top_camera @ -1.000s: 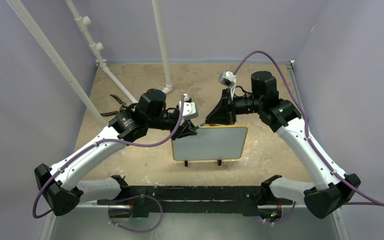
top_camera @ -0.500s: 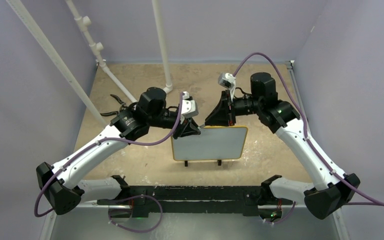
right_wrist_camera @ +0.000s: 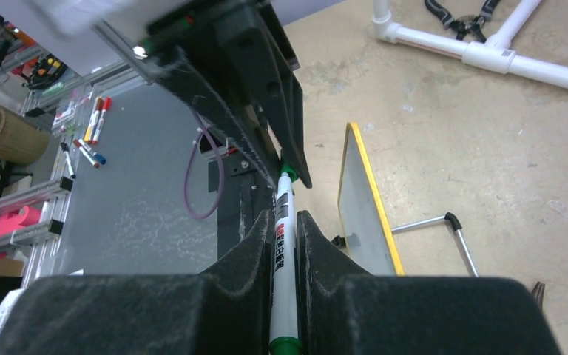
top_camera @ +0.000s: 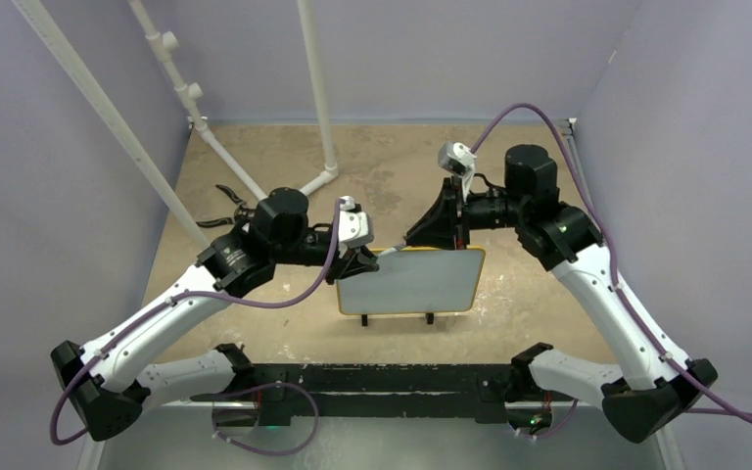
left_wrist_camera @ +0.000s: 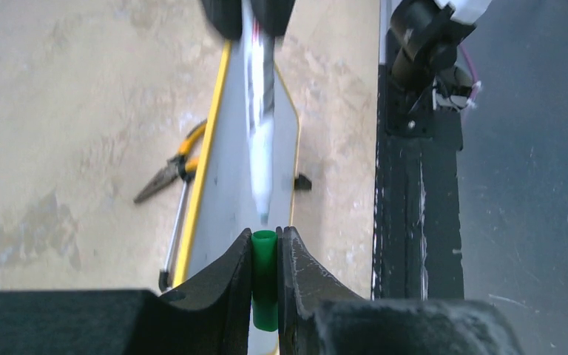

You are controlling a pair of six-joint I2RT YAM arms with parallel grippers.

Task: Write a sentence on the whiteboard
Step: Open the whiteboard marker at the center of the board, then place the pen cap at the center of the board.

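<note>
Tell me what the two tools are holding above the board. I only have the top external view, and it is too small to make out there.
Observer: The right wrist view shows the right tool shut on a marker, white with a green rear end.
Operator: And the left one?
Observer: In the left wrist view the left tool is shut on a green cap.
Operator: Is the cap off the marker?
Observer: It looks so. In the left wrist view the marker's bare tip sits just clear of the cap's mouth, above the whiteboard.
</note>
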